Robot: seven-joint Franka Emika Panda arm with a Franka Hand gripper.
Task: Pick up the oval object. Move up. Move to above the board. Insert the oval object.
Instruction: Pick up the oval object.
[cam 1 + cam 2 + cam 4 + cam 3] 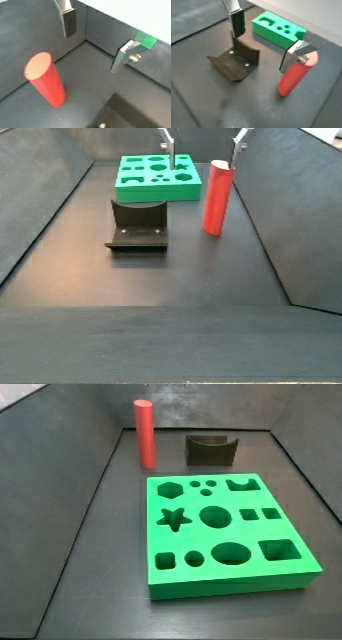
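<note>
The oval object (143, 431) is a tall red-coral peg standing upright on the dark floor, beyond the board's far left corner; it also shows in the other side view (215, 196) and in both wrist views (47, 80) (294, 75). The board (227, 534) is a bright green slab with several shaped holes, also seen in a side view (158, 176) and a wrist view (278, 29). My gripper (266, 40) is open and empty, high above the floor, only its fingertips showing in a side view (203, 140). Both fingers hang well above the peg's top.
The dark fixture (138, 225) with a curved notch stands on the floor beside the peg, near the board's short edge; it also shows in a wrist view (236, 62) and a side view (210, 449). Sloping dark grey walls (301, 218) enclose the floor.
</note>
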